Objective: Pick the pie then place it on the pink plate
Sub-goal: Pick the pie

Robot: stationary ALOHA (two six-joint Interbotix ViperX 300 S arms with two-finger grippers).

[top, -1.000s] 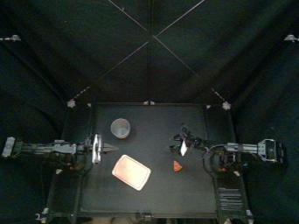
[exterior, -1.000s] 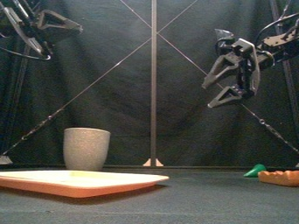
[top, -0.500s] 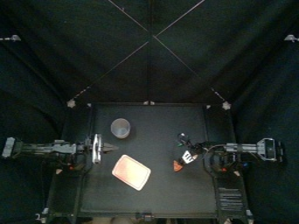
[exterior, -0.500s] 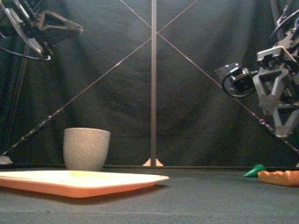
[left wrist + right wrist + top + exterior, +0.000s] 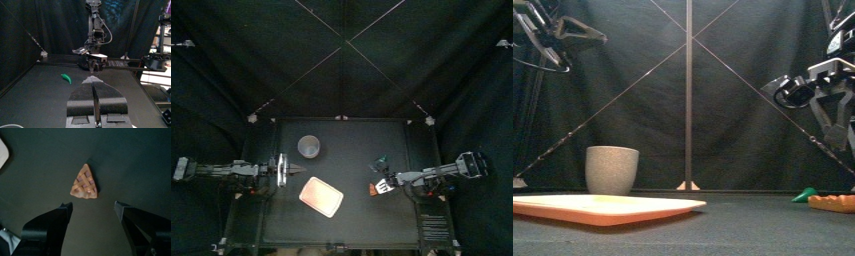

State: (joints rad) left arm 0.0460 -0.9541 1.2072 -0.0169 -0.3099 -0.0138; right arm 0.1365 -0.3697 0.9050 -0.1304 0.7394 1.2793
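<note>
The right gripper [image 5: 93,204] is hovering, jaws spread, over the pie [image 5: 85,182] lying ungrasped at the table's [image 5: 358,140] right, so grasping it and carrying it left to the empty pink plate [image 5: 322,196] are both waiting.

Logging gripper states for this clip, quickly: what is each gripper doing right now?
Left gripper: shut, holding nothing.
Right gripper: open, empty, above the pie.

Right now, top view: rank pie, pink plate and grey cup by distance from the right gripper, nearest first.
1. pie, right side, just beneath the right gripper.
2. pink plate, front, left of centre.
3. grey cup, back left.
</note>
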